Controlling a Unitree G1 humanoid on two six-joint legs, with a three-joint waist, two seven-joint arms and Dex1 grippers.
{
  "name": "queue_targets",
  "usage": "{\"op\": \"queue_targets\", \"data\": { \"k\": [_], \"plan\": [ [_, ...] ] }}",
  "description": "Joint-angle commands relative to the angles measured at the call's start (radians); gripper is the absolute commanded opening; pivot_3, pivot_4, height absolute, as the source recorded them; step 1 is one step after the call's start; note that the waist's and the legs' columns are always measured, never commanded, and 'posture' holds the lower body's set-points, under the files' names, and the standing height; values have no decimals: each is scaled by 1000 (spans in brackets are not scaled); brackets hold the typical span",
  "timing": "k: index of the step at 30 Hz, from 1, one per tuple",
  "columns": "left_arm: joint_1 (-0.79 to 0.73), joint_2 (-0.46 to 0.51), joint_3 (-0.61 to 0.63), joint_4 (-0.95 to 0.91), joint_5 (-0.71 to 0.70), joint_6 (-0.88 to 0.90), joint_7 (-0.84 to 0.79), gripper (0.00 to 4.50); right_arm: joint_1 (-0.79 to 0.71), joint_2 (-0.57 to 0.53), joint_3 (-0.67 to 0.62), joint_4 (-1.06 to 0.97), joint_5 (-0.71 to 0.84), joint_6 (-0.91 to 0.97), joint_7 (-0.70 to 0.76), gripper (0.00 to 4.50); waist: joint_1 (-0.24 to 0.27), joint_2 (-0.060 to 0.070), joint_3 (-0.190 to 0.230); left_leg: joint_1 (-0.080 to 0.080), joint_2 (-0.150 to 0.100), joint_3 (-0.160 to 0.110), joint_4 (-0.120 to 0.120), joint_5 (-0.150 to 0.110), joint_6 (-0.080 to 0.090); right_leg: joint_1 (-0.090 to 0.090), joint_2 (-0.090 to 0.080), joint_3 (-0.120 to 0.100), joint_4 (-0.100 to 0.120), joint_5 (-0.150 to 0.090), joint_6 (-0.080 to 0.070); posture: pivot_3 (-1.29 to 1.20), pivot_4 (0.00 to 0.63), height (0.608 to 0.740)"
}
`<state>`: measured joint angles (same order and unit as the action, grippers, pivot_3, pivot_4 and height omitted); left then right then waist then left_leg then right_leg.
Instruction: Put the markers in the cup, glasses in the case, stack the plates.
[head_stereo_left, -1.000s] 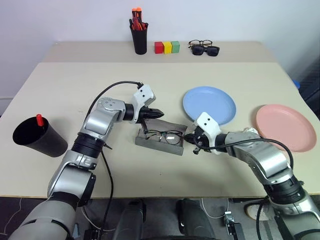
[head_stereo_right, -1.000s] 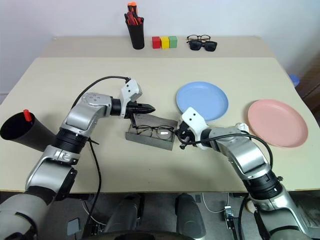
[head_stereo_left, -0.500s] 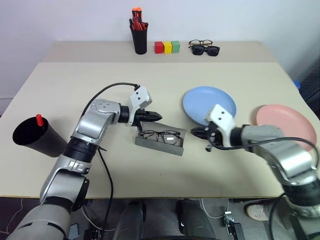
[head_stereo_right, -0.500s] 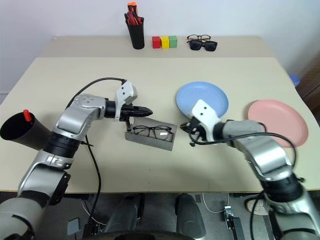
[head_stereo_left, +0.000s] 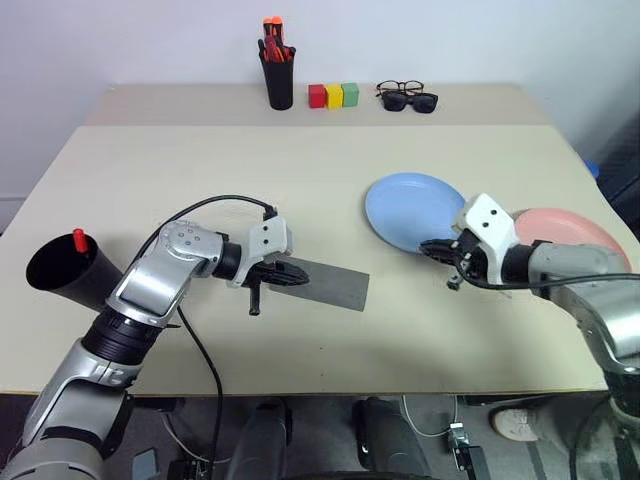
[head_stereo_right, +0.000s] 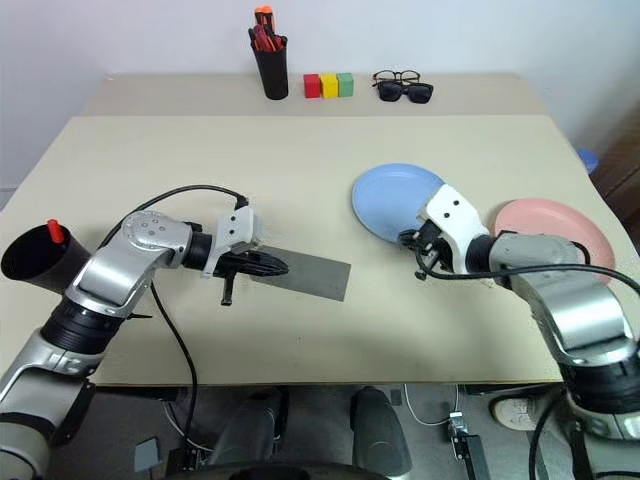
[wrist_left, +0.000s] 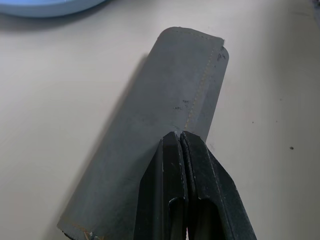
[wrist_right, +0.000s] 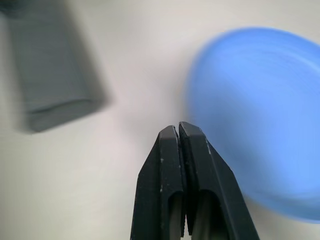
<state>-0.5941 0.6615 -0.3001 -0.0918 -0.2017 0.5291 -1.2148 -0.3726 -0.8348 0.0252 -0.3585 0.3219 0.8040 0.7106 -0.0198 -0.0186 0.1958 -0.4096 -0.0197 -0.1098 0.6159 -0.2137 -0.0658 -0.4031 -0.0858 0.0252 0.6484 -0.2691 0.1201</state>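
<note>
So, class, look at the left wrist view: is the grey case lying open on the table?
No. The case shows a closed flat lid, with the shut left pincer resting over it.

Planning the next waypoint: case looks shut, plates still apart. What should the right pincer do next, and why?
Probably open the right pincer and take the light blue plate's near rim: its fingers are shut beside that rim, the grey case lies closed, and the salmon pink plate sits unstacked alongside.
</note>
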Motion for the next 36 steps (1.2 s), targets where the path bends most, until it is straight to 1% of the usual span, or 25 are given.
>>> {"op": "queue_targets", "data": {
  "k": [1, 2, 3, 5, 7, 12, 15, 17, 19, 20, 23, 25, 29, 32, 33, 34, 36],
  "plan": [
    [10, -53, 70, 1, -18, -69, 83, 0, -74, 52, 74, 89, -93, -59, -57, 548, 0, 0, 0, 0, 0, 0, 0, 0, 0, 0, 0, 0, 0, 0, 0, 0, 150, 740],
    [11, -70, 92, 6, -25, -84, 110, 0, -86, 62, 91, 107, -108, -69, -58, 839, 1, 0, 0, 0, 0, 0, 0, 0, 0, 0, 0, 0, 0, 0, 0, 0, 150, 740],
    [13, -85, 114, 6, -37, -88, 130, 0, -93, 65, 107, 118, -125, -80, -56, 1296, 2, 0, 0, 0, 0, 0, 0, 0, 0, 0, -1, 0, 0, 0, 0, 0, 150, 740],
    [29, -110, 191, -17, -89, -72, 169, 0, -96, 67, 140, 128, -157, -107, -46, 2400, 3, 0, 0, -1, 0, 0, 0, 0, 0, 0, 0, 0, 0, 0, 0, 0, 150, 740],
    [57, -106, 234, -48, -113, -62, 193, 0, -96, 68, 165, 141, -182, -128, -38, 3415, 1, 0, 0, -1, 0, 0, 0, 0, 0, -1, 0, 0, 0, 0, 0, 0, 150, 740],
    [116, -93, 263, -97, -132, -42, 233, 0, -99, 84, 208, 217, -269, -178, -70, 3415, 1, 0, 0, 0, 0, 0, 0, 0, 0, 0, 0, 0, 0, 0, 0, 0, 150, 740],
    [142, -96, 280, -123, -148, -32, 263, 0, -97, 100, 209, 260, -311, -215, -96, 2617, 1, 0, 0, 0, 0, 0, 1, 0, 0, 0, 0, 0, 0, 0, 0, 0, 150, 740],
    [156, -100, 284, -133, -154, -29, 284, 0, -90, 100, 203, 261, -330, -233, -97, 1667, 2, 0, 0, 0, 0, 0, 0, 0, 0, 0, 0, 0, 0, 0, 0, 0, 150, 740],
    [161, -110, 287, -133, -160, -37, 305, 0, -82, 91, 188, 234, -340, -254, -92, 528, 2, 0, 0, 0, 0, 0, 0, 0, 0, 0, 0, 0, 0, 0, 0, 0, 150, 740],
    [160, -117, 288, -131, -164, -39, 314, 0, -78, 92, 176, 218, -339, -255, -92, 55, 2, 0, 0, 0, 0, 0, 0, 0, 0, 0, 0, 0, 0, 0, 0, 0, 150, 740],
    [151, -143, 286, -118, -172, -49, 337, 0, -52, 66, 140, 150, -358, -280, -93, 55, 3, 0, 0, 0, 0, 0, 0, 0, 0, 0, 0, 0, 0, 0, 0, 0, 150, 740],
    [142, -160, 282, -105, -174, -55, 347, 0, -33, 40, 96, 84, -367, -256, -100, 55, 5, 0, 0, 0, 0, 0, 0, 0, 0, 0, 0, 0, 0, 0, 0, 0, 150, 740],
    [118, -188, 271, -53, -180, -66, 343, 0, 70, -93, -78, -86, -356, -111, -57, 55, 11, 1, 0, -1, -1, 0, 1, 0, 0, 0, -1, 0, 0, 0, 0, 0, 150, 740],
    [102, -200, 265, -26, -183, -75, 333, 0, 166, -168, -182, -150, -356, -52, -29, 55, 9, 0, 0, -1, -1, 0, 0, 0, 0, 0, -1, 0, -1, 0, 0, 0, 150, 740],
    [91, -208, 259, -9, -183, -81, 327, 0, 219, -190, -233, -165, -353, -35, -8, 55, 8, 0, 0, -1, -1, 0, 0, 0, 0, 0, -1, 0, -1, 0, 0, 0, 150, 740],
    [80, -218, 251, 10, -181, -88, 321, 0, 268, -198, -280, -174, -347, -14, 5, 334, 9, 0, 0, 0, -1, 0, 0, 0, 0, 1, -1, 0, -1, 0, 0, 0, 150, 740],
    [62, -234, 234, 40, -172, -111, 309, 0, 345, -206, -323, -189, -350, -15, 16, 920, 7, 0, 0, 1, -1, 0, 0, 0, 0, 2, -1, 0, -1, 0, 0, 0, 150, 740]
  ]
}}
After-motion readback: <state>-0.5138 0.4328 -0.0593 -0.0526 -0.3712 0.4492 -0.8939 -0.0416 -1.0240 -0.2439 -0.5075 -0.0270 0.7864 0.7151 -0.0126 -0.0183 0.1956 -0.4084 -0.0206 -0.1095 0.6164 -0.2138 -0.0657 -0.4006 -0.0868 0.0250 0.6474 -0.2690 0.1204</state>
